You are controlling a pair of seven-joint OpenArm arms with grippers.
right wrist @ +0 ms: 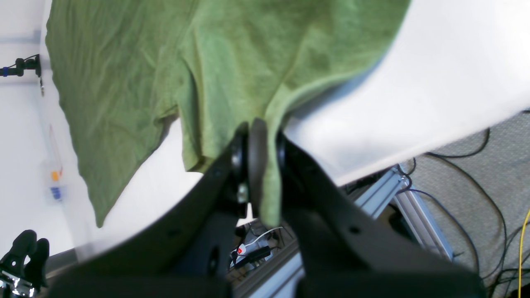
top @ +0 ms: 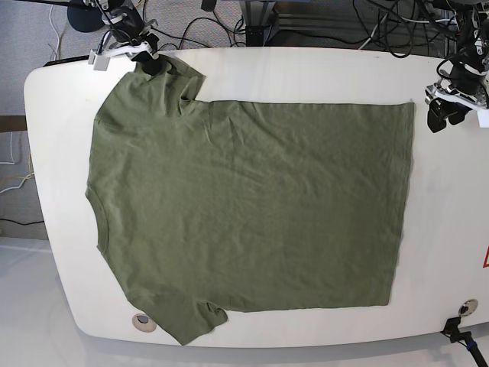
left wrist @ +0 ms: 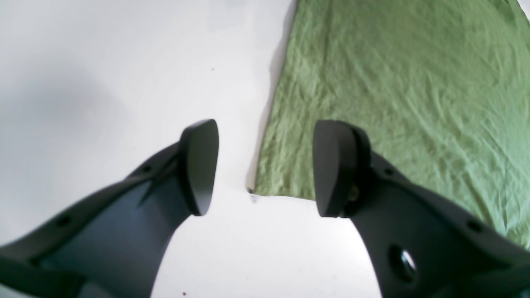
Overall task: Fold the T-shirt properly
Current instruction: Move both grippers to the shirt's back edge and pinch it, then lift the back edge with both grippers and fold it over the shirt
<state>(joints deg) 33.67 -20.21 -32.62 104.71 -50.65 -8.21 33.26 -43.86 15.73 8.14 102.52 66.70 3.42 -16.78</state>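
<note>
Surface: white table (top: 306, 65) with rounded corners, cables on the floor behind it.
T-shirt (top: 244, 214): olive green, spread flat and filling most of the table, collar toward the base view's left, hem toward its right, both sleeves still out.
Far sleeve (top: 164, 73): pinched at its tip, near the table's back edge.
Right gripper (right wrist: 258, 136): jaws closed tight on that sleeve, cloth drawn into a fold between the pads and a strip hanging out below them.
Left gripper (left wrist: 265, 165): jaws apart and holding nothing, hovering just off the far hem corner (left wrist: 258, 188), which lies between the two pads in the wrist view.
Step in hand: judged to be securing both far corners ahead of the first lengthwise fold.
Doing it well: bring the left jaws down squarely over the hem corner and catch both layers; then lift both ends level together, so the long edge carries over straight without dragging the body askew.
Risk: a one-layer pinch would let the lower layer slide.
</note>
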